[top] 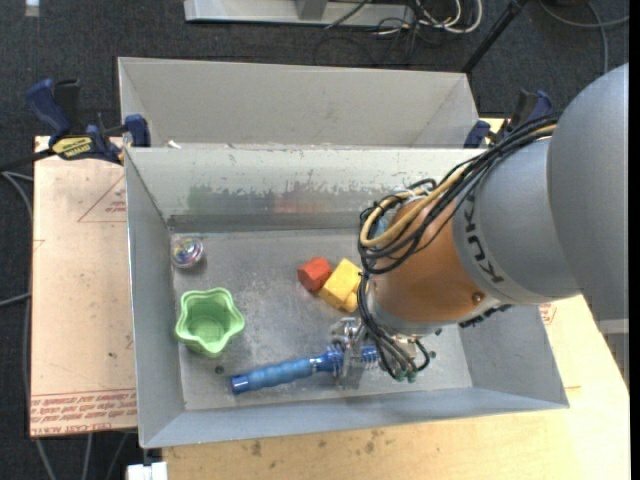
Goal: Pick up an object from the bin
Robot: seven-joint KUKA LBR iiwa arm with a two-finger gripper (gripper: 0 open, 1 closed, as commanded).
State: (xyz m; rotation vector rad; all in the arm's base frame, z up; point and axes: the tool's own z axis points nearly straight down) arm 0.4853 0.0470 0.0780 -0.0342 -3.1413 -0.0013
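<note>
Hanging at the right end of the blue stick (275, 373) near the bin (350, 415) front wall, the gripper (350, 356) is hiding whether it's wide or narrow.

**Open floor at the back, clutter at front and left**

The bin (262, 253) has bare floor along its back wall and through the centre-left. A green flower-shaped cup (209, 320) stands near the left wall, with a small shiny ball (187, 253) behind it. An orange block (314, 273) and a yellow block (343, 285) touch mid-floor. A blue stick (272, 375) lies along the front wall, its right end at the tool (350, 358). The arm (520, 228) covers the right side.
</note>
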